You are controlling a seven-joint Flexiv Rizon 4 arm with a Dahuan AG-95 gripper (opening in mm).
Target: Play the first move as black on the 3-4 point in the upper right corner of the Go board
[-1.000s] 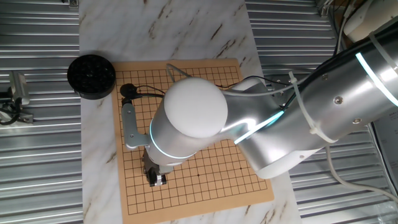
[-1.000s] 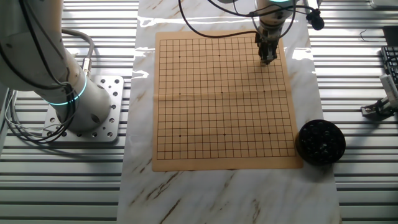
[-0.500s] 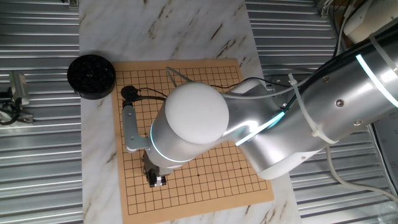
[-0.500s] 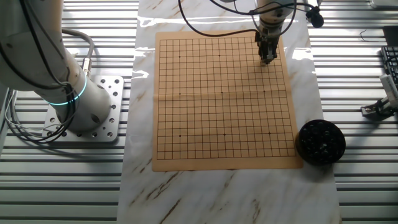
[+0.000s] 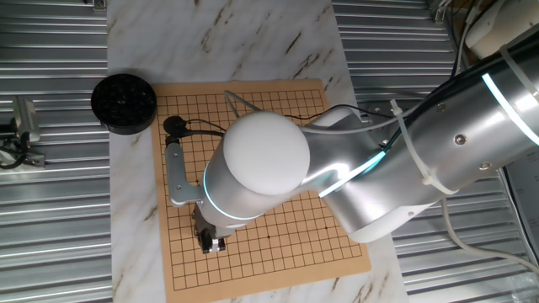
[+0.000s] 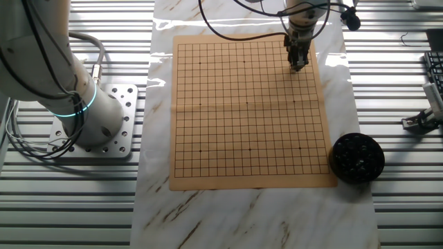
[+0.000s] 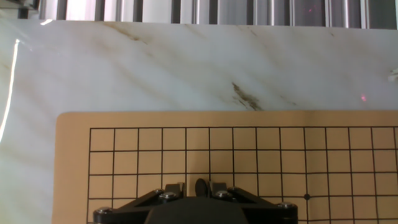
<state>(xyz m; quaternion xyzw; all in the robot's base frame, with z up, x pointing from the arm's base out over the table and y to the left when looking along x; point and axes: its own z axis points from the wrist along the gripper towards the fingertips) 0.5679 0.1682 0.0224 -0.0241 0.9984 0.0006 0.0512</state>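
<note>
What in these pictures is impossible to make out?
- Dark stone between the fingertips of the gripper: whether it touches the board is unclear.
- Board centre: the arm covers it in one fixed view.
- Bowl contents: too small to count.

A desk (image 6: 55, 207) of ribbed grey metal slats carries a long white marble-patterned sheet (image 6: 228, 218). On the sheet lie a large square tan wooden board (image 6: 242, 138) with a fine black grid and, just beside one corner, a round black ribbed bowl (image 6: 356, 157).
</note>
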